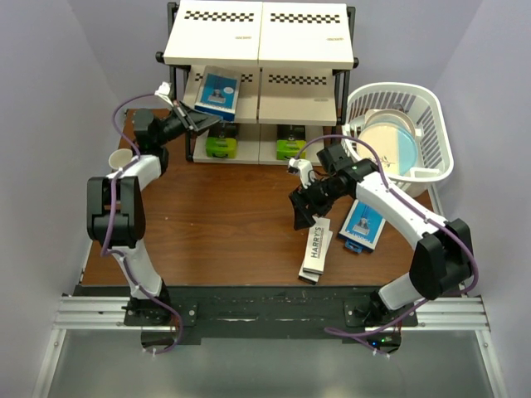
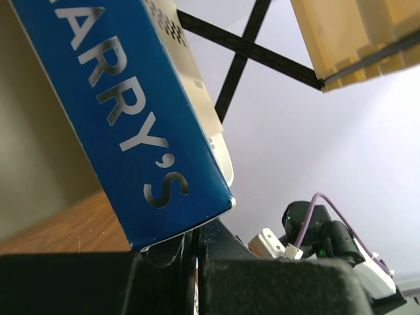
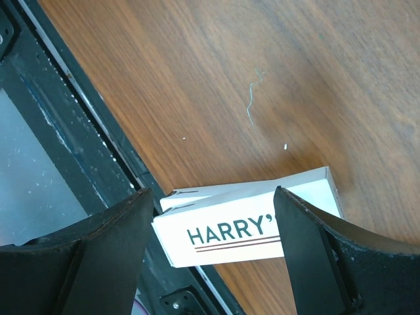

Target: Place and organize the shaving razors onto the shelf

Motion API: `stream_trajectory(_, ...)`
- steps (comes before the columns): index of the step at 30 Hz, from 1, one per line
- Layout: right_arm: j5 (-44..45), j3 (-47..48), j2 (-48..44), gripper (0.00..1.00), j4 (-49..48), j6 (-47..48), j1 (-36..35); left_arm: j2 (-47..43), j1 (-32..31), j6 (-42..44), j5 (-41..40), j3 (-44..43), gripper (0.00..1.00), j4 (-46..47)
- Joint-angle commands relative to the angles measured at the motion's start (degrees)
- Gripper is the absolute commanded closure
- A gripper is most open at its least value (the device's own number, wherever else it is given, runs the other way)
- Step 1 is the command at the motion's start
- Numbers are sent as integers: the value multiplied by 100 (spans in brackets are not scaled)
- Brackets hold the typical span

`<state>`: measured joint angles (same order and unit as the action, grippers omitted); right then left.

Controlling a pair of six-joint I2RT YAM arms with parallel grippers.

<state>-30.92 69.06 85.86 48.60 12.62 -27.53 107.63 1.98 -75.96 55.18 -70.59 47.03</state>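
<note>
Two jaws of the right gripper [image 3: 211, 191] stand wide apart and empty, hovering just above the stacked white HARRY'S boxes [image 3: 243, 230]. These lie on the table [image 3: 216, 79] near its front edge, long axis running roughly from finger to finger rather than across the gap, so turning the wrist looks necessary before closing on the narrow width. Far off, the left gripper [image 1: 192, 121] is clamped on a blue-and-white box [image 1: 220, 91] at the middle tier of the shelf [image 1: 257, 37].

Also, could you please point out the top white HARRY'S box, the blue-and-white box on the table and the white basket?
top white HARRY'S box [image 3: 223, 231]: right wrist view, its printed face.
blue-and-white box on the table [image 1: 361, 225]: top external view, middle of its face.
white basket [image 1: 438, 137]: top external view, its right wall.
</note>
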Motion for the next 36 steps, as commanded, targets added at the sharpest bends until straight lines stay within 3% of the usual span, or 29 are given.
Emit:
stream_trajectory(1, 42, 38, -70, 22, -114, -67, 81, 187, 154, -50, -174, -508, 100, -167)
stream_trajectory(6, -20, 20, 70, 22, -149, -137, 125, 521, 171, -94, -306, -807, 100, -894)
stream_trajectory(12, -29, 134, 290, 22, -210, -164, 151, 732, 128, -50, -297, -1036, 100, -1072)
stream_trajectory(36, -143, 565, 888, 22, -413, -313, 204, 161, -57, -428, -33, -438, 100, -624)
